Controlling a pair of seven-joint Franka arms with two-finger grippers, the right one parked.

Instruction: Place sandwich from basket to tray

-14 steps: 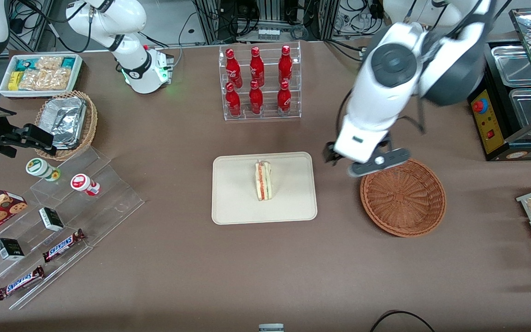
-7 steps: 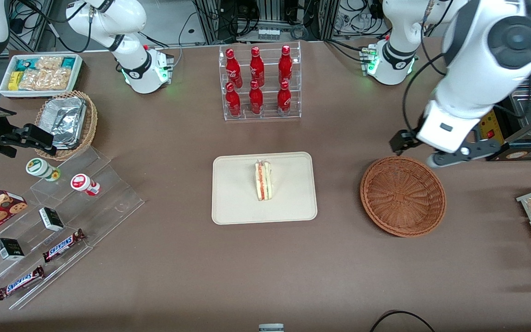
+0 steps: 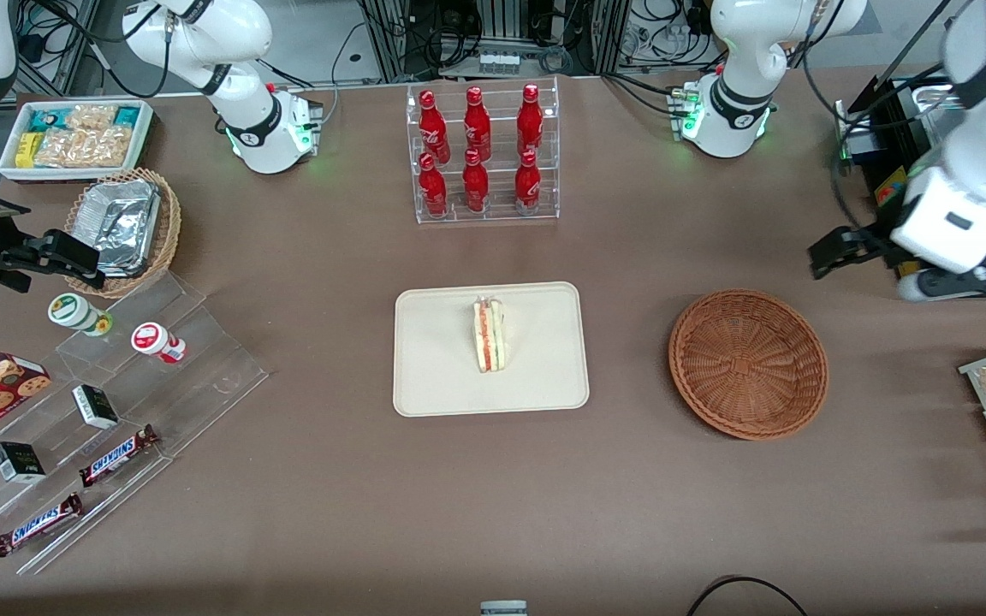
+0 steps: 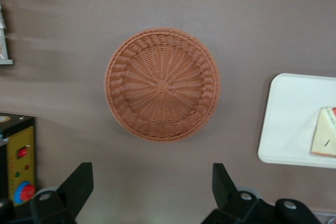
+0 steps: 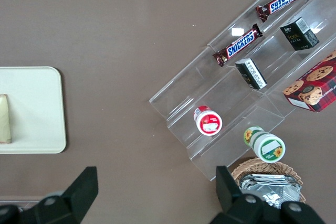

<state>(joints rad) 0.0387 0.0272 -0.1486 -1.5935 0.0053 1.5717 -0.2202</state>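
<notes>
- The working left arm is raised above the table toward its own end, its white forearm sloping down to the wrist; the gripper (image 3: 835, 252) hangs in the air, farther from the front camera than the basket (image 3: 748, 364) and off to its side, not over it.
- In the left wrist view the gripper (image 4: 149, 184) looks straight down at the table, with the basket (image 4: 162, 84) lying between and ahead of its two dark fingers (image 4: 79, 182).
- The jaws stand wide apart and hold nothing; nothing touches them.
- The basket is a round, shallow bowl of reddish-brown woven wicker, its strands radiating from a small centre knot to a braided rim (nothing lies in it).
- The tray (image 3: 433, 376) is flat, cream-beige and rectangular, with rounded corners and a low raised rim; it sits on the brown table (image 3: 493, 496), well apart from the basket.
- The sandwich (image 3: 489, 334) rests on the tray, near its middle: a small wedge of white bread with a red-orange and green filling stripe facing up.
- In the left wrist view only part of the tray (image 4: 289, 119) shows, with a corner of the sandwich (image 4: 324, 139) on it.
</notes>
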